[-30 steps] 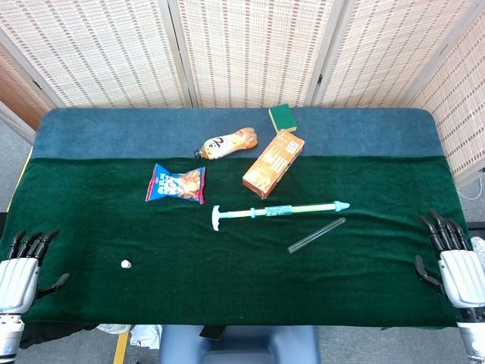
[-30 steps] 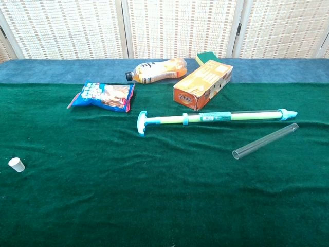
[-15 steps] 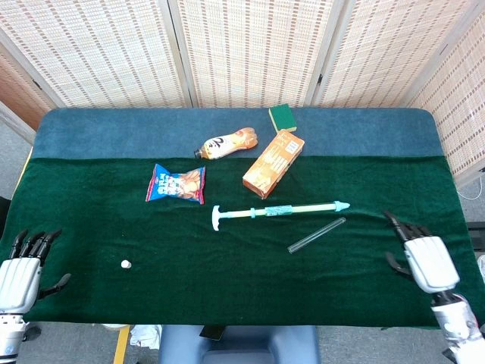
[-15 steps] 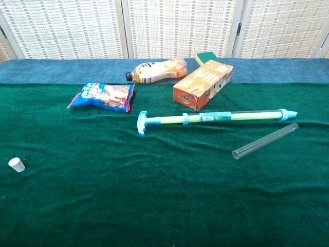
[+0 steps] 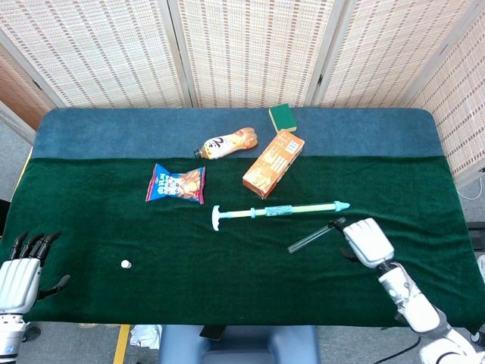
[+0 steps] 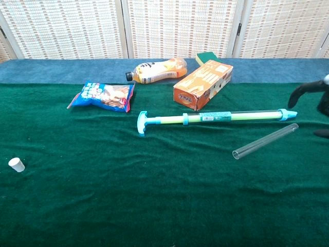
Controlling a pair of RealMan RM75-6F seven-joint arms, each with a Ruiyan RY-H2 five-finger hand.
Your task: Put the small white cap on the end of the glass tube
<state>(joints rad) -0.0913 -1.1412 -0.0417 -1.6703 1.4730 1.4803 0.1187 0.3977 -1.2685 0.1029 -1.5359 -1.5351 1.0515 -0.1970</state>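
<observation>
Bare green cloth separates white cap, near front-left edge, from glass tube, lying diagonally, far end up-right beside right hand, empty; left hand spread, empty.

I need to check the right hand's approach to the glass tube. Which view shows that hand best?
The head view: the whole right hand shows beside the glass tube's far end, holding nothing. The chest view catches only dark fingers at its right edge.
</observation>
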